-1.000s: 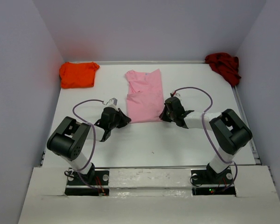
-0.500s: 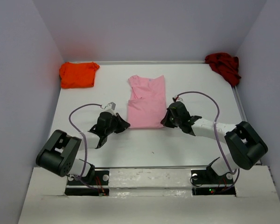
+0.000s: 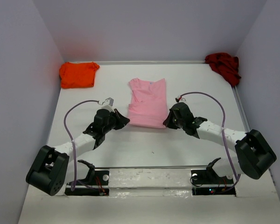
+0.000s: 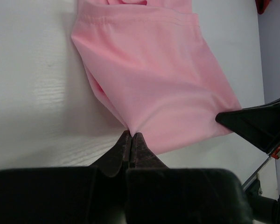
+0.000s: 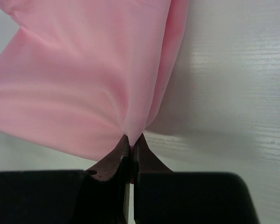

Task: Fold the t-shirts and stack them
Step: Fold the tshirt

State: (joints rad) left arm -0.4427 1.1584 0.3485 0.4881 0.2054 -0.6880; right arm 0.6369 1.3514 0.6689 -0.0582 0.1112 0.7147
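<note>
Flanking the pink t-shirt (image 3: pixel 147 105), orange t-shirt (image 3: pixel 78 74) and red t-shirt (image 3: pixel 224 65) lie apart.

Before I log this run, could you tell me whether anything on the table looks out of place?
Only the dark red t-shirt, crumpled in the far right corner. The orange t-shirt lies folded far left; the left gripper and right gripper each pinch a near corner of the pink t-shirt.

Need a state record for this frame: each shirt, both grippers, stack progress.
pink t-shirt: middle of table, partly folded, near edge pinched at both corners
left gripper: shut on pink t-shirt, near-left corner
right gripper: shut on pink t-shirt, near-right corner
orange t-shirt: far-left corner, apart from both grippers
dark red t-shirt: far-right corner, crumpled
stack: not yet started
</note>
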